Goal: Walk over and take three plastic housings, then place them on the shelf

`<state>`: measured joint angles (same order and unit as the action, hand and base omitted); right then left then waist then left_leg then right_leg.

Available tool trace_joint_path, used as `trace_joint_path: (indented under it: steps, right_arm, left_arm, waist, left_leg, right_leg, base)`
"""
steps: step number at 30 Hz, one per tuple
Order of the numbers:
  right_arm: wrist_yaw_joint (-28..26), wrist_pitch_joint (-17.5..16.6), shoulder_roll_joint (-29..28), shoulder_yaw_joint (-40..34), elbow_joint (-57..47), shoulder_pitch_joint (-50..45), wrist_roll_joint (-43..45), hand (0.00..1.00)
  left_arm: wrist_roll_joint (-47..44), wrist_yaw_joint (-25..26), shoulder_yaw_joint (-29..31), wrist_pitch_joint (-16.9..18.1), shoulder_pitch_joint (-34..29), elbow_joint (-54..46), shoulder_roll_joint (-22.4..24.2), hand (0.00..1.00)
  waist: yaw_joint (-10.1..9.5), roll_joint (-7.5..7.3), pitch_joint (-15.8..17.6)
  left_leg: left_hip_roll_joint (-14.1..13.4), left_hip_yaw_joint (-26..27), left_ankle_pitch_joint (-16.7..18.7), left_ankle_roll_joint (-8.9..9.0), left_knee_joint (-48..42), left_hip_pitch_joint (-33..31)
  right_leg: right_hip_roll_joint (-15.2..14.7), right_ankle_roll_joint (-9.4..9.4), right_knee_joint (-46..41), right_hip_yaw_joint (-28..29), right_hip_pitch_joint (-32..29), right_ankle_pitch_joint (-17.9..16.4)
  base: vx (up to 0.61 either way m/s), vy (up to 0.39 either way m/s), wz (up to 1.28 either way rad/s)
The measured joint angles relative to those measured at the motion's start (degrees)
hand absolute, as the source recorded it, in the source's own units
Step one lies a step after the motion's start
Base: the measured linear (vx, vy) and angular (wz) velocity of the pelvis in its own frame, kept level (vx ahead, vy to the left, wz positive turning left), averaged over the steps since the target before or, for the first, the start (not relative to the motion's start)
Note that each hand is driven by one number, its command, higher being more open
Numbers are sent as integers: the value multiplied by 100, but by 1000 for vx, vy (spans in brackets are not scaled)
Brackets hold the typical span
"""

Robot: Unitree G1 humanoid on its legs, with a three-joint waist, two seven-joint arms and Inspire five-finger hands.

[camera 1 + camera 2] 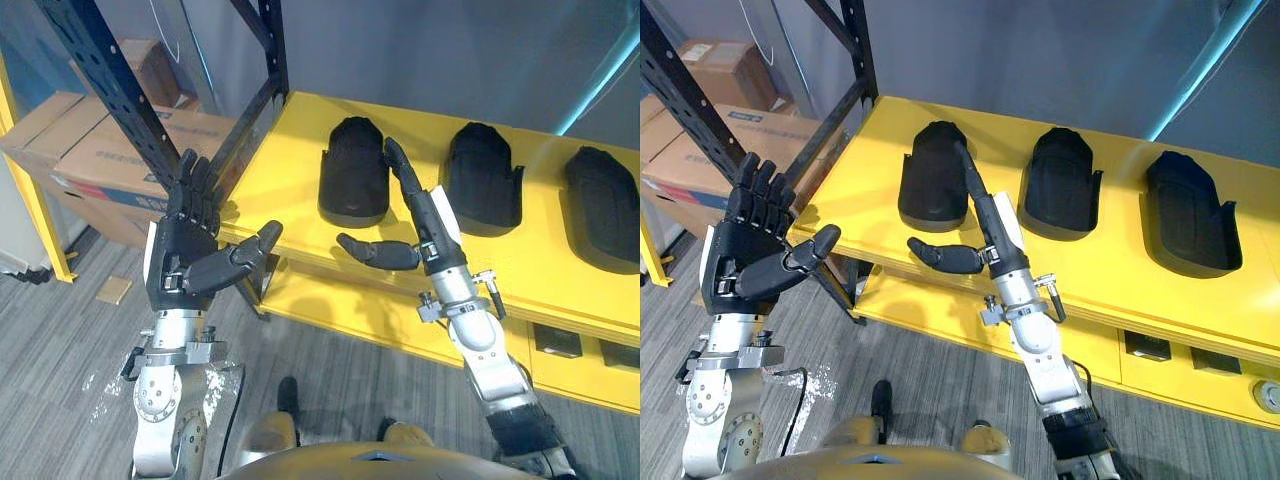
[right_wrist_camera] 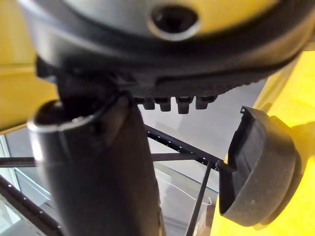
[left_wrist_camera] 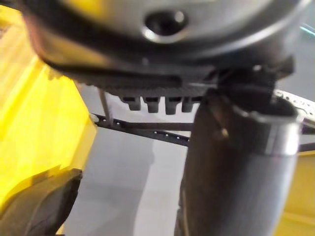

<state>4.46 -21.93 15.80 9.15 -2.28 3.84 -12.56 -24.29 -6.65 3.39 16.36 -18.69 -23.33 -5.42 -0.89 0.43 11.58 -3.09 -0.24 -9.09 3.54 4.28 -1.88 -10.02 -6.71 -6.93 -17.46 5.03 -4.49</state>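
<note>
Left eye view: the yellow shelf (image 1: 290,190) runs from 12 o'clock across to 3 o'clock, and all three black plastic housings lie on it in a row, hollow side up and apart from one another: the left housing (image 1: 353,170) near 12 o'clock, the middle housing (image 1: 483,180) at about 1 o'clock, and the right housing (image 1: 603,208) at 3 o'clock by the picture's edge. My right robot hand (image 1: 432,228) reaches over the shelf's front edge near the centre, fingers straight and together, pointing toward 11 o'clock along the right flank of the left housing, with the thumb spread wide toward 9 o'clock. It holds nothing, and I cannot tell whether the fingertips touch that housing. My right wrist view shows the housing lying on the yellow board just beside my fingers. My left robot hand (image 1: 185,245) is raised at 8 o'clock, off the shelf's left end, palm open, fingers upright and close together, thumb stretched out toward the shelf, empty. Behind it the black rack upright (image 1: 110,90) slants toward 10 o'clock. Past that, cardboard boxes (image 1: 90,150) sit with their flaps closed, so their contents are hidden.
</note>
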Motion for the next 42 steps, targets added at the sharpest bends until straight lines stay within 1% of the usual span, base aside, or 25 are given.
trace_joint_path:
  steps: [1,3,5,8,12,14,15,18,22,27,28,29,30,35,42]
  right_arm:
    - [131,29,0,3,122,82,-127,100]
    - [298,159,7,6,239,236,-322,100]
    - [523,438,7,6,389,474,-521,100]
    - [642,667,6,6,616,712,-574,100]
    - [857,918,6,20,934,987,-895,100]
    - [905,944,7,18,1106,1168,-957,100]
    - [932,982,7,28,1205,1300,-964,100]
    - [999,1014,7,49,1380,1551,-970,100]
    - [1040,1030,8,55,1556,1728,-970,100]
    - [1209,1030,8,56,1591,1858,-960,100]
    - [1278,1030,8,57,1647,1892,-959,100]
    - [1279,1030,8,57,1649,1894,-959,100]
    - [1385,1027,7,61,1755,1990,-968,100]
    - [1699,1020,-6,75,1916,2210,-1173,100]
    - [1984,1018,-13,219,2070,2416,-1208,100]
  left_arm:
    - [-75,-16,-31,0,5,99,0,100]
    - [-97,-48,-35,0,5,159,-1,100]
    - [-200,-98,-50,0,5,162,-2,100]
    - [-263,-98,-63,0,18,162,-3,100]
    - [-270,-98,-137,1,48,171,-7,100]
    - [-267,-99,-217,1,105,219,-15,100]
    - [-268,-98,-278,2,170,281,-17,100]
    - [-272,-99,-360,2,270,351,-17,100]
    - [-274,-97,-360,2,299,354,-18,100]
    - [-346,-100,-425,2,358,354,-24,100]
    - [-547,-157,-504,2,362,354,-27,100]
    - [-549,-158,-505,2,362,354,-26,100]
    - [-695,-221,-585,2,367,353,-24,100]
    - [-713,-352,-802,-2,369,354,-24,100]
    - [-713,-375,-1048,-2,373,355,-31,100]
  waist:
    - [-35,5,6]
    - [-40,14,60]
    - [-59,32,172]
    - [-68,58,305]
    - [-70,90,469]
    - [-69,114,494]
    - [-74,129,580]
    - [-82,185,687]
    - [-93,198,710]
    - [-135,220,814]
    - [-175,224,818]
    - [-175,224,819]
    - [-191,241,846]
    - [-210,301,969]
    - [-210,304,972]
  left_leg:
    - [-5,-14,-6,3,-3,-13]
    - [-13,-67,-24,19,-16,-68]
    - [-35,-102,-71,18,-13,-133]
    - [-38,-121,-100,13,-19,-171]
    - [-43,-134,-94,15,-101,-263]
    - [-49,-153,-92,15,-162,-370]
    - [-50,-155,-90,16,-212,-368]
    - [-59,-163,-88,19,-217,-376]
    - [-63,-168,-86,20,-231,-398]
    - [-69,-191,-64,23,-338,-487]
    - [-69,-192,-64,23,-340,-487]
    - [-69,-192,-64,24,-340,-487]
    - [-69,-198,-64,24,-356,-487]
    - [-68,-227,-71,20,-400,-514]
    - [-65,-250,-78,20,-401,-531]
  right_leg:
    - [7,-15,-1,-16,0,11]
    - [20,9,-10,-67,-20,-3]
    - [37,20,-54,-91,-93,-7]
    - [37,19,-106,-97,-142,-6]
    - [37,-5,-151,-97,-212,11]
    - [39,-3,-205,-101,-307,10]
    - [40,5,-216,-98,-289,17]
    - [47,9,-244,-101,-301,15]
    - [47,34,-284,-100,-335,-1]
    - [49,34,-334,-105,-394,0]
    - [49,36,-340,-105,-394,-1]
    - [49,36,-340,-105,-394,-1]
    - [47,47,-362,-107,-394,-8]
    - [43,86,-409,-126,-405,-33]
    - [42,58,-409,-150,-409,-16]
  base:
    - [-38,-17,8]
    - [-43,-19,12]
    - [-57,-21,8]
    - [-29,-11,2]
    - [0,0,0]
    - [-11,-8,2]
    - [0,0,0]
    - [-33,-18,0]
    - [0,0,0]
    - [0,0,0]
    - [0,0,0]
    - [0,0,0]
    - [0,0,0]
    - [-30,-10,1]
    - [0,0,0]
